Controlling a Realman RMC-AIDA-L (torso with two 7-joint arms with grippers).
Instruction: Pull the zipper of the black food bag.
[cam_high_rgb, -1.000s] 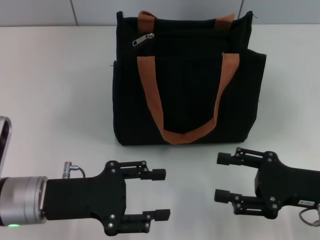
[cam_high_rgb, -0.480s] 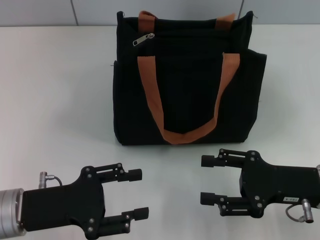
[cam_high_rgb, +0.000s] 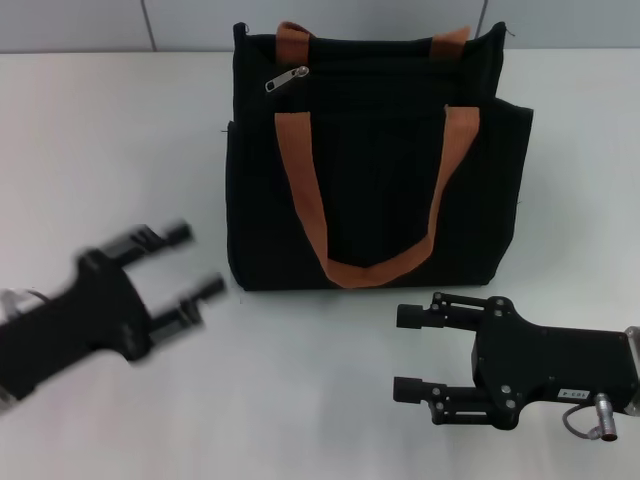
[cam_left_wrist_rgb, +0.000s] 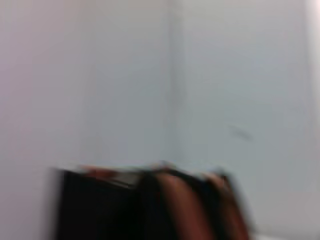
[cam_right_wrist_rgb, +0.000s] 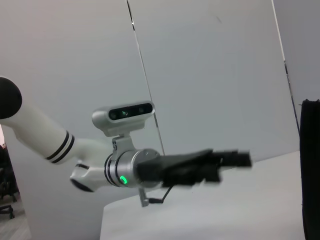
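The black food bag (cam_high_rgb: 375, 160) stands upright at the back middle of the white table, with two orange-brown strap handles (cam_high_rgb: 370, 265). Its silver zipper pull (cam_high_rgb: 286, 79) hangs at the top left corner of the bag. My left gripper (cam_high_rgb: 197, 262) is open and empty, blurred by motion, just left of the bag's lower left corner. My right gripper (cam_high_rgb: 408, 353) is open and empty, in front of the bag on the right. The left wrist view shows the bag (cam_left_wrist_rgb: 100, 210) blurred. The right wrist view shows the left gripper (cam_right_wrist_rgb: 235, 160) and the bag's edge (cam_right_wrist_rgb: 311, 165).
The white table (cam_high_rgb: 110, 150) spreads to the left and right of the bag. A grey panelled wall (cam_high_rgb: 80, 22) runs behind it.
My left gripper has swung up and left, from the front edge towards the bag's lower left corner, and turned its fingers toward the bag. My right gripper has drifted slightly left.
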